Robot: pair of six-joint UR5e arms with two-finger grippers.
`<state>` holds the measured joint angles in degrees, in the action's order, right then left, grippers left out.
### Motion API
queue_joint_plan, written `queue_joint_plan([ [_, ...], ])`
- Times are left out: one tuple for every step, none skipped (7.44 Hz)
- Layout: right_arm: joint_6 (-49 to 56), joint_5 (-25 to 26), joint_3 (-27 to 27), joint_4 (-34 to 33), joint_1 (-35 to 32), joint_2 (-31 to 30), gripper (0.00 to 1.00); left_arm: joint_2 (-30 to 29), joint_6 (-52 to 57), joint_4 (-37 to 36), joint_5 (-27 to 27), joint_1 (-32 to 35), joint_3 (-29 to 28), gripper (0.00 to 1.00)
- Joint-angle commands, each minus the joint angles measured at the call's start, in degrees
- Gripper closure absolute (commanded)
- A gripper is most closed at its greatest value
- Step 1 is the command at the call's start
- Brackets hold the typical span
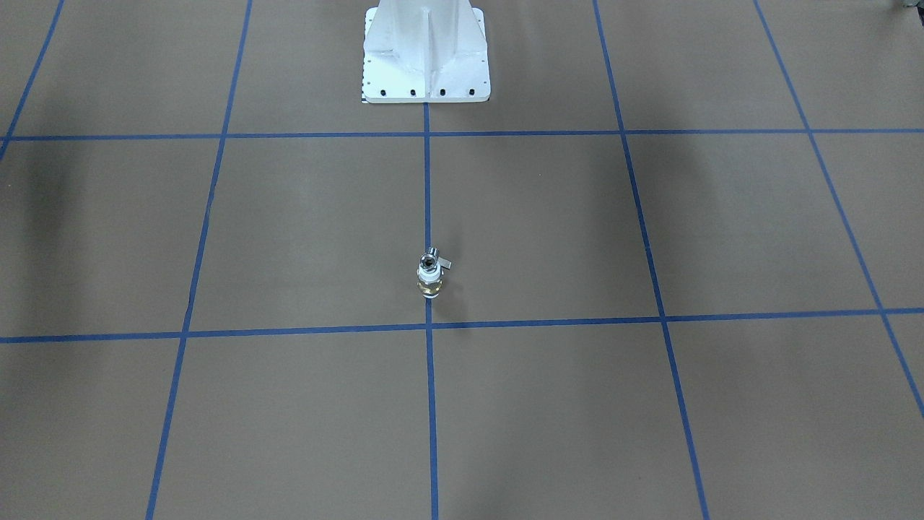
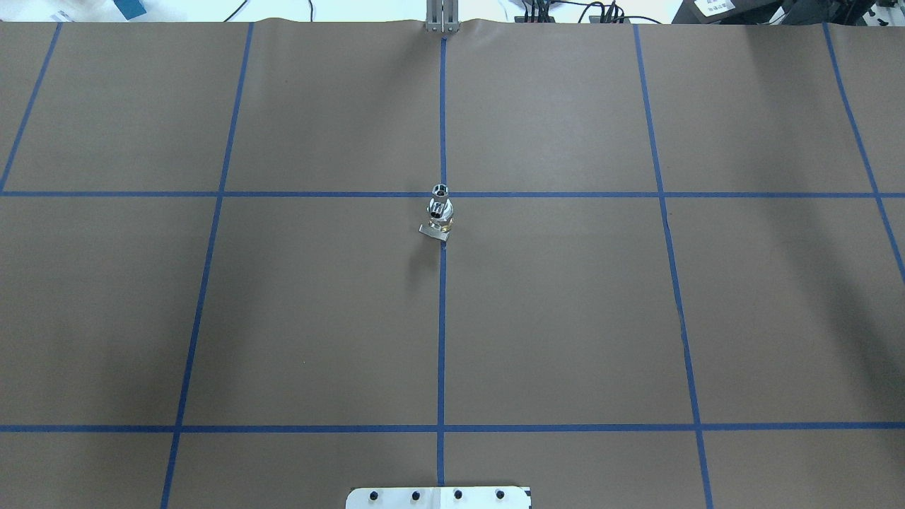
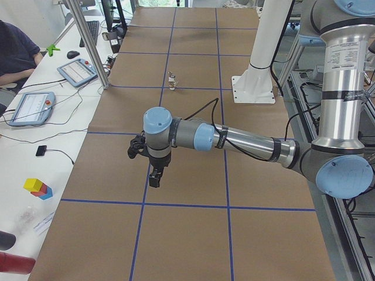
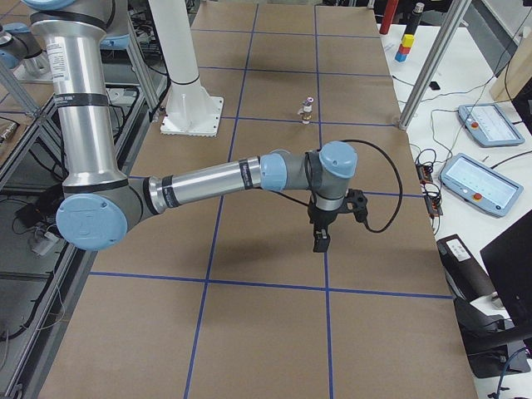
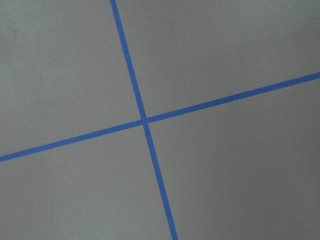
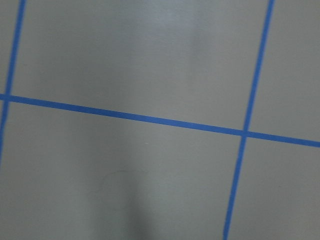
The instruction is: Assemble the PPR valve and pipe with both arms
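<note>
While the PPR valve [image 1: 428,283] is standing upright under the pipe [image 1: 430,256], left gripper [image 3: 153,180] and right gripper [image 4: 320,243] are hovering well away from it; can't tell the fingers' state.

Valve and pipe stacked upright, mid-frame.
I see the PPR valve [image 1: 428,282] standing on the worktop [image 1: 289,238], on its centre tape line [image 1: 427,188], the pipe [image 1: 431,255] on top; white pedestal [image 1: 426,58] top centre.
</note>
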<state>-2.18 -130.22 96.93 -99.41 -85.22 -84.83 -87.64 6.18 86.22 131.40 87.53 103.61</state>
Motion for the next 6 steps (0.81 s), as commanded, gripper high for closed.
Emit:
queue_joint_plan([
  [-0.1,-0.03,-3.95,3.78,-2.05,-1.56,0.0,2.28,0.15,0.09,0.0,2.01,-1.82,0.0],
  [-0.19,-0.03,-3.95,3.87,-2.32,-1.91,0.0,2.12,-0.02,0.35,0.0,2.72,-2.44,0.0],
  [-0.28,-0.21,-2.9,3.78,-2.49,-2.26,0.0,1.69,-0.37,0.18,0.09,2.73,-2.36,0.0],
  [-0.71,-0.21,-1.06,3.7,-2.5,-2.96,0.0,1.42,-0.64,0.0,0.0,2.73,-2.62,0.0],
  [-3.15,-0.3,1.22,3.43,-2.5,-3.84,0.0,1.33,-0.81,0.0,0.0,2.73,-2.71,0.0],
  [-3.79,-0.73,2.37,3.52,-2.5,-5.07,0.0,1.33,-0.82,-0.08,0.09,2.73,-2.8,0.0],
])
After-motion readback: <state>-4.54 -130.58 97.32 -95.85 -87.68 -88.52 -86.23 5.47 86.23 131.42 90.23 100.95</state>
